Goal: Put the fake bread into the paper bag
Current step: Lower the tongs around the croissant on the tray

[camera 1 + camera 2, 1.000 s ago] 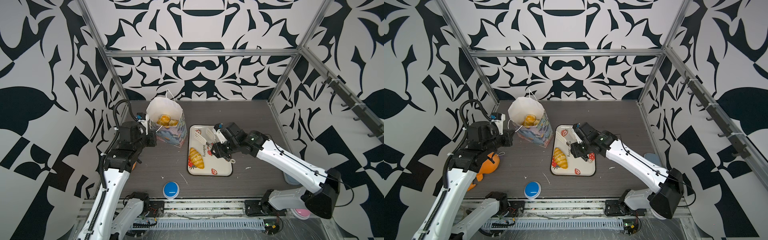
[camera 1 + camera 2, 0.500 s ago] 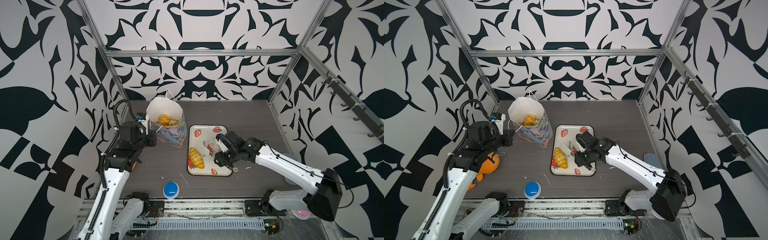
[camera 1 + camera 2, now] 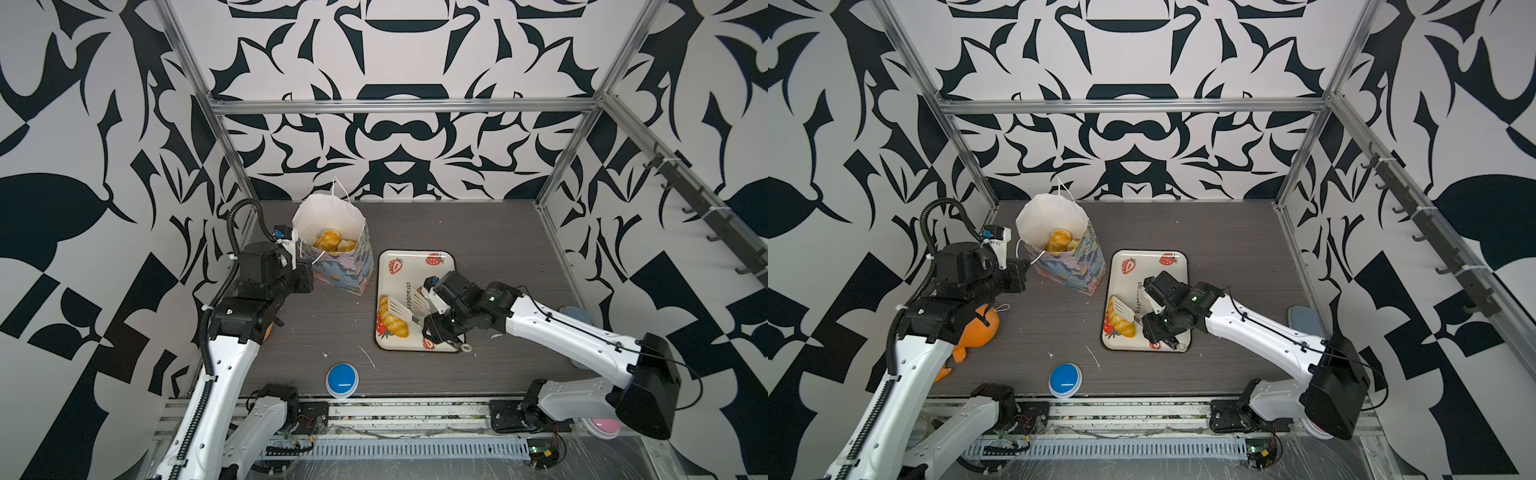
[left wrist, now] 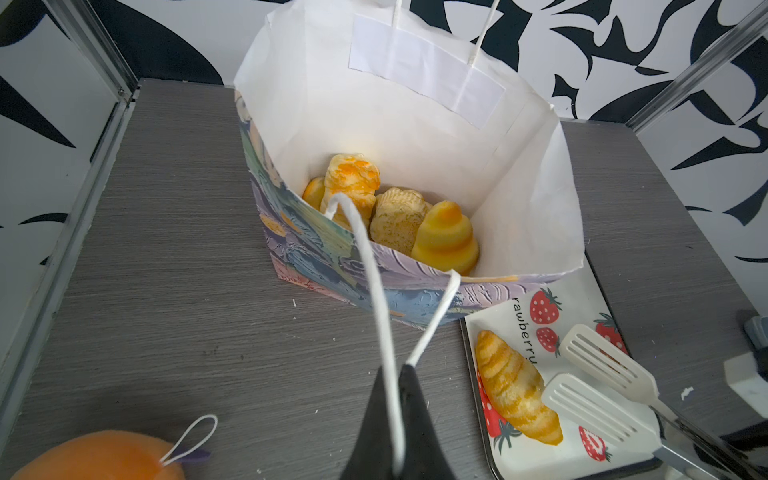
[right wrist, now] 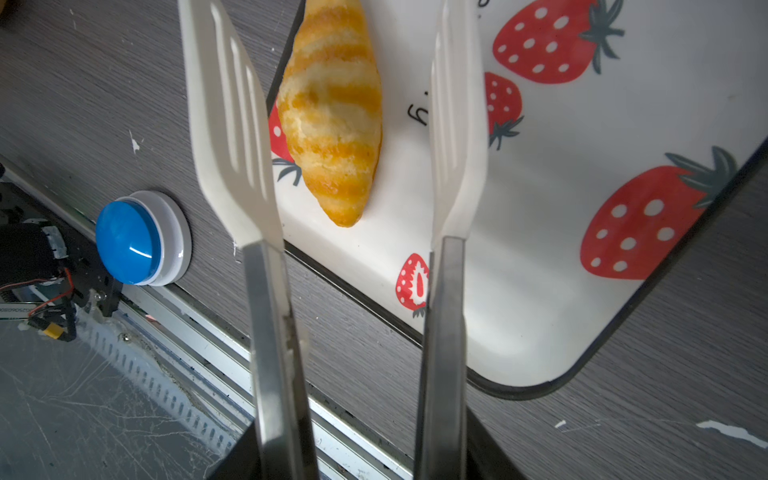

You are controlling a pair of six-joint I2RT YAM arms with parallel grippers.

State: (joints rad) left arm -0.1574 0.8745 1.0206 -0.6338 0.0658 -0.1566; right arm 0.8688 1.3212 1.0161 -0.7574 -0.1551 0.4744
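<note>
Holding tongs [image 5: 444, 208] spread apart over the croissant [image 5: 332, 116] with the right gripper [image 3: 432, 326], left gripper [image 4: 397, 386] pinching the bag [image 4: 415, 137] handle [image 4: 376, 282].

Matt white paper bag [image 4: 415, 124]; glossy, ridged croissant [image 5: 332, 116]; tongs [image 5: 270, 311] of brushed metal with smooth white plastic blades; glossy tray [image 5: 519, 270].

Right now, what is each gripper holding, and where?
Left gripper pinches the bag's cord handle. Right gripper grips the tongs by their metal arms; tongs hold nothing.
</note>
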